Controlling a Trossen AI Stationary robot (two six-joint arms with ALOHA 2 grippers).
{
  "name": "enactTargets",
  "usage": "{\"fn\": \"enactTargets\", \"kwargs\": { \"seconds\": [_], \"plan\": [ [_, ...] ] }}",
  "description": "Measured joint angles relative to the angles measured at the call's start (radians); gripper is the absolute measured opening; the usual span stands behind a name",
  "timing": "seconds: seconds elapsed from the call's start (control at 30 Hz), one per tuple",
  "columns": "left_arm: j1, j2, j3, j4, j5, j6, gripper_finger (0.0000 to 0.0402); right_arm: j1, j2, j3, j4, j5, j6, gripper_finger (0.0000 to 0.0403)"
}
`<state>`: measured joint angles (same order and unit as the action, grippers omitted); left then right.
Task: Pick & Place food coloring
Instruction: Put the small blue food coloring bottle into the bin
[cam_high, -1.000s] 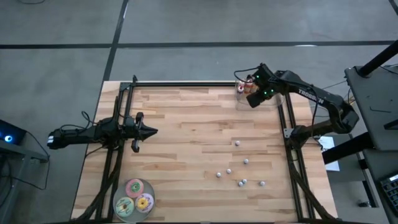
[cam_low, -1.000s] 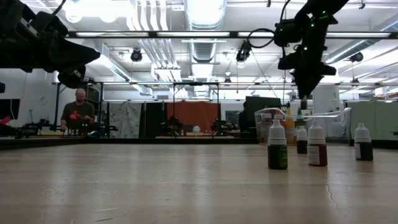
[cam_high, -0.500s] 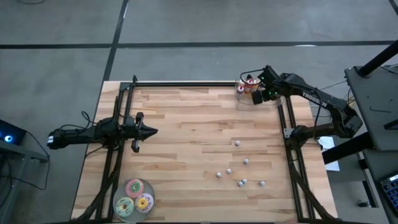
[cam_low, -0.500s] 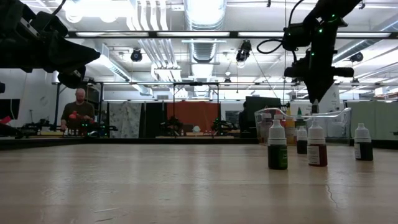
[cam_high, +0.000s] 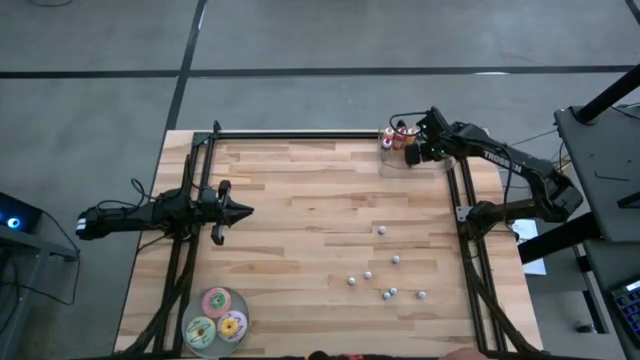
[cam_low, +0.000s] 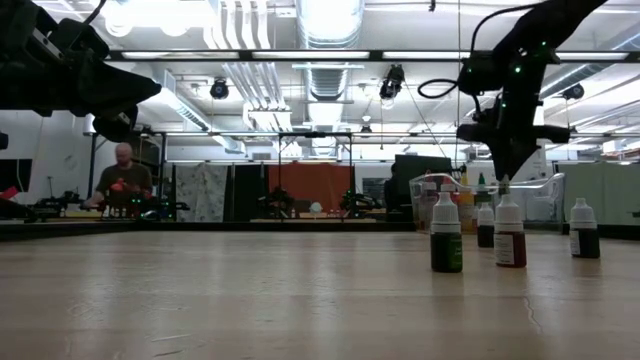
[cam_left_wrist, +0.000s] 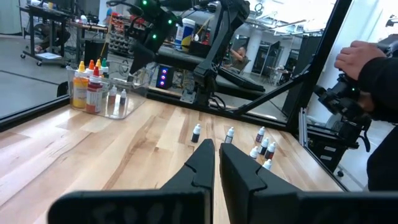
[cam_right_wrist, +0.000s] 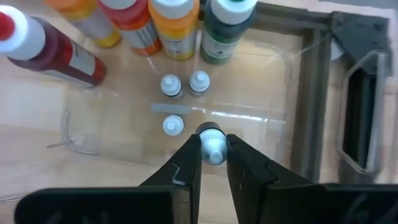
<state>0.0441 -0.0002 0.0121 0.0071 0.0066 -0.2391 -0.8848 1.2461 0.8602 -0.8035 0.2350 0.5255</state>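
Note:
My right gripper (cam_high: 418, 150) hangs over a clear bin (cam_right_wrist: 292, 93) at the table's far right corner, shut on one tiny white-capped food coloring bottle (cam_right_wrist: 212, 144). Inside the bin stand larger red, orange and green bottles (cam_right_wrist: 180, 25) and three more tiny bottles (cam_right_wrist: 173, 126). Several tiny bottles (cam_high: 388, 294) stand upright on their bases on the wood right of the middle. In the low view four of them (cam_low: 446, 235) show close up. My left gripper (cam_left_wrist: 215, 163) is shut at the table's left side, pointing level across the table and touching nothing. My right gripper pinches the tiny bottle by its white cap (cam_right_wrist: 215, 152) between the two fingers. The fingers come steeply from above, slanting down. The bottle hangs below them, dark body downward, lifted clear over the bin's floor.
Three flat round discs (cam_high: 217, 318) lie near the table's near left corner. Black frame rails (cam_high: 462, 200) run along the table's sides, one right beside the bin. A person's hand (cam_left_wrist: 360, 56) shows past the frame on the table's near side.
My right gripper has sunk toward the clear bin and shifted a little toward the table's right edge, its wrist rolling as it went. It has stayed shut on the tiny bottle, which has come down with it.

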Motion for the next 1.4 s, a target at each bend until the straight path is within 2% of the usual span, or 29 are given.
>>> {"fn": "enactTargets", "kwargs": {
  "seconds": [0.2,0.57,1.4],
  "plan": [
    [0.0,0.0,0.0,0.0,0.0,0.0,0.0,0.0,0.007,-0.05,0.059,0.0,0.0,0.0052],
    [0.0,0.0,0.0,0.0,0.0,0.0,0.0,-0.017,0.096,-0.054,0.085,0.0,-0.002,0.0052],
    [0.0,0.0,0.0,0.0,0.0,0.0,0.0,-0.031,0.098,-0.079,0.13,-0.037,-0.001,0.0052]
  ]
}}
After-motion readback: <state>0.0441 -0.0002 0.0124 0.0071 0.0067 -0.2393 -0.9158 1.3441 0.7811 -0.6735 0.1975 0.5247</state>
